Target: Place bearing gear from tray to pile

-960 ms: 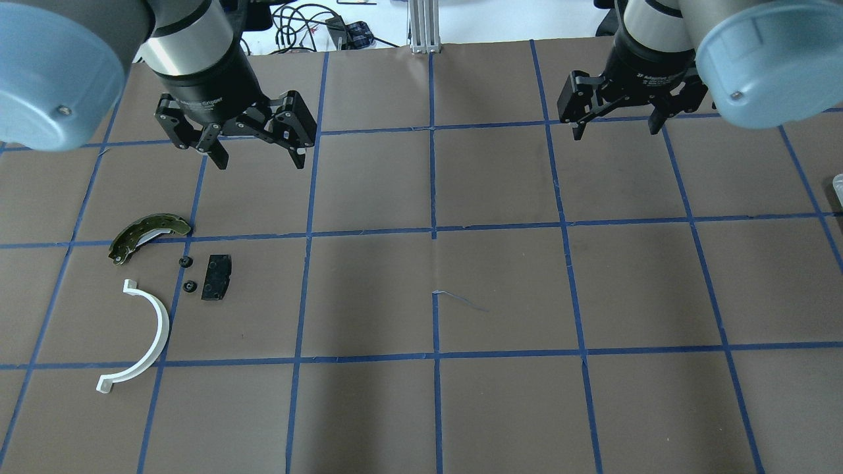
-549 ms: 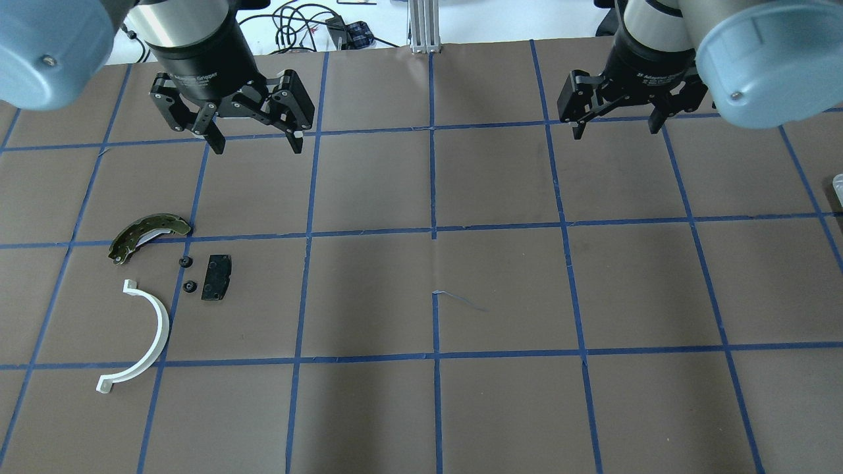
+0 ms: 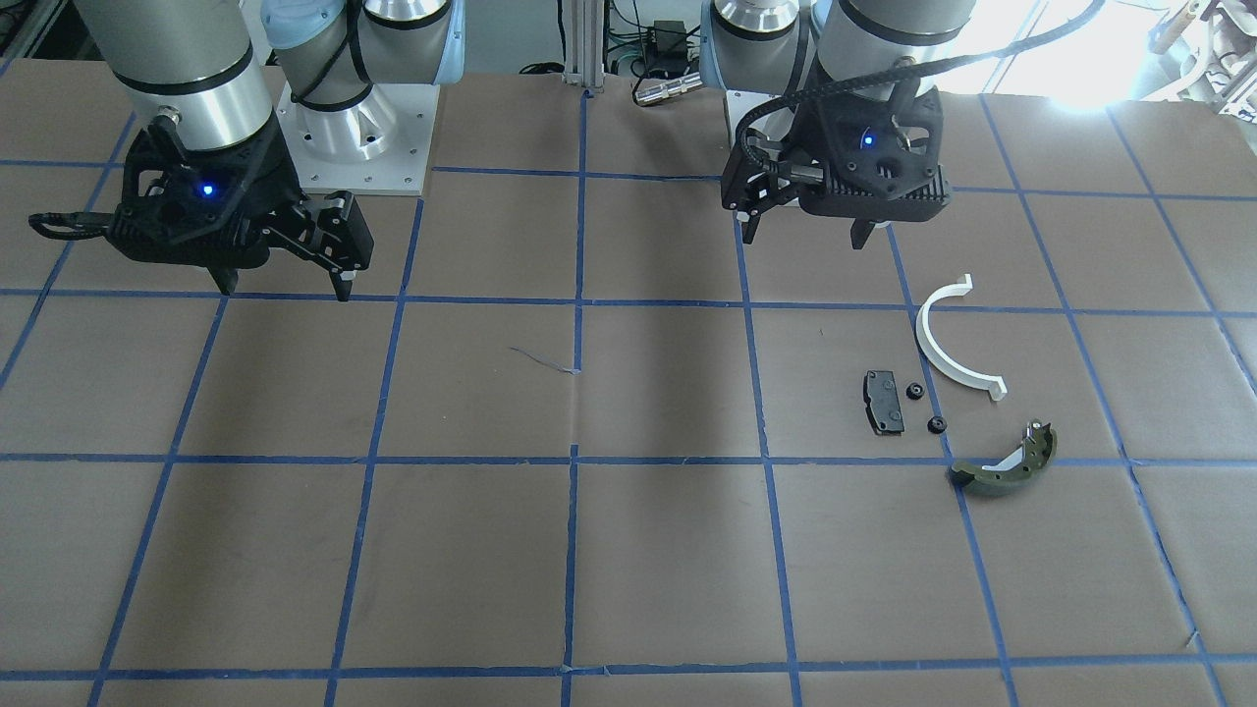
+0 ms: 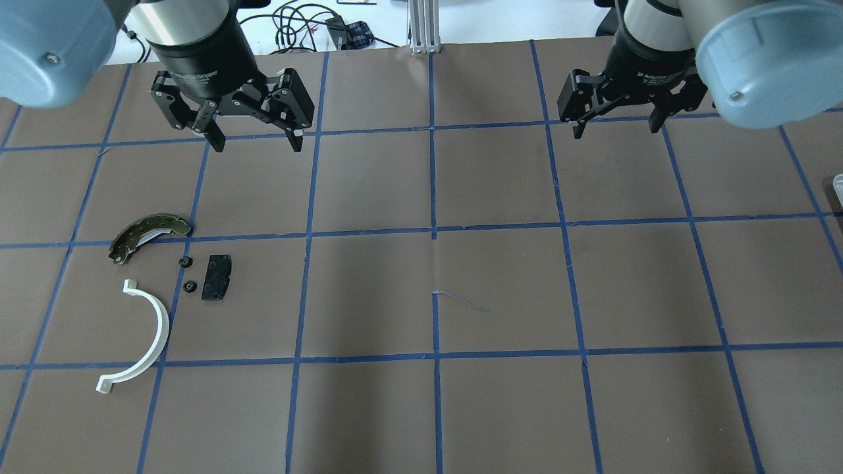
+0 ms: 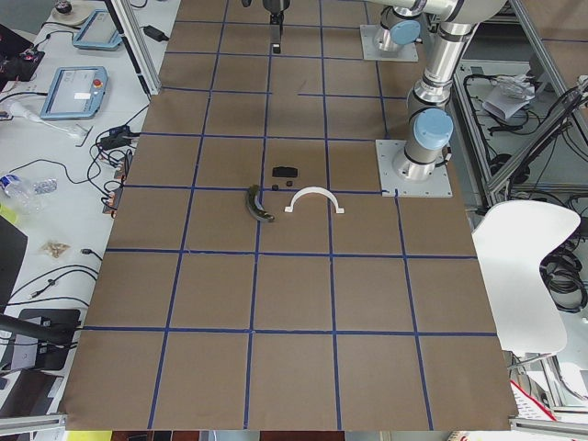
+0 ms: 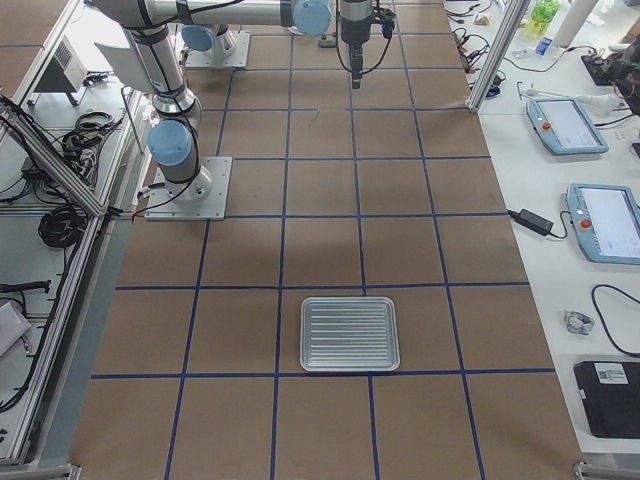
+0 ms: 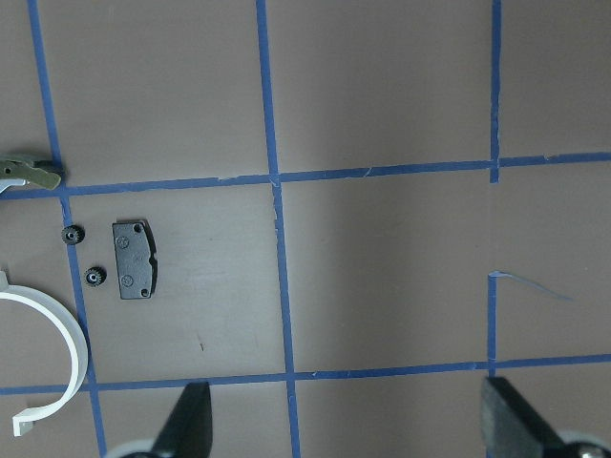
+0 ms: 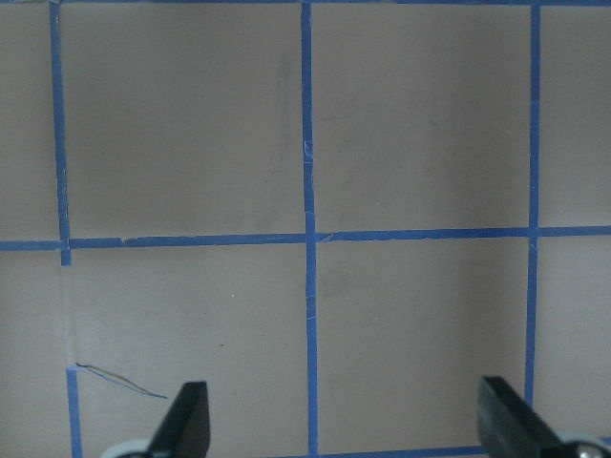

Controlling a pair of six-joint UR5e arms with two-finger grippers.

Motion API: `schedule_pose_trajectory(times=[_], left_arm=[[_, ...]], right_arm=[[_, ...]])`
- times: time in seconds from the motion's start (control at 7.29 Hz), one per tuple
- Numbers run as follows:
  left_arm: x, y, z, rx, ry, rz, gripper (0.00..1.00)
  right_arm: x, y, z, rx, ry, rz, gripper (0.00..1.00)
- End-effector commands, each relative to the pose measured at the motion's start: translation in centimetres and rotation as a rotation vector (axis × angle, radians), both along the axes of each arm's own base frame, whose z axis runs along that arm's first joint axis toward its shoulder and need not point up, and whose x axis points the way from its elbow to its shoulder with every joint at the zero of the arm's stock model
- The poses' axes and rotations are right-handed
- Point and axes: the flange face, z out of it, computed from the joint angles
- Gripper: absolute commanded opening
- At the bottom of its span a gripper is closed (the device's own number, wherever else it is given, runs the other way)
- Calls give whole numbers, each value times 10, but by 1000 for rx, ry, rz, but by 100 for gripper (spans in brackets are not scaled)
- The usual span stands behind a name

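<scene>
The pile lies on the table's left: an olive-green shoe piece, a white half-ring arc, a flat black pad and two small black bearing gears beside the pad. My left gripper is open and empty, high above the table behind the pile. The left wrist view shows the gears and the pad below it. My right gripper is open and empty at the far right. The silver tray shows nothing on it.
The brown table cover carries a blue tape grid. A sliver of the tray's edge shows at the overhead view's right border. Cables and a post lie beyond the table's far edge.
My left gripper has moved a little toward the table's far edge, away from the pile, and stays open. The right arm and the pile have not moved.
</scene>
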Motion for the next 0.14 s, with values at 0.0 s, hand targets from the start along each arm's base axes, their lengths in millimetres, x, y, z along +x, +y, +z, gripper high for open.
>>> schedule_pose_trajectory(times=[0.0], left_arm=[[0, 1, 1, -2, -1, 0, 100]], right_arm=[[0, 0, 0, -1, 0, 0, 100]])
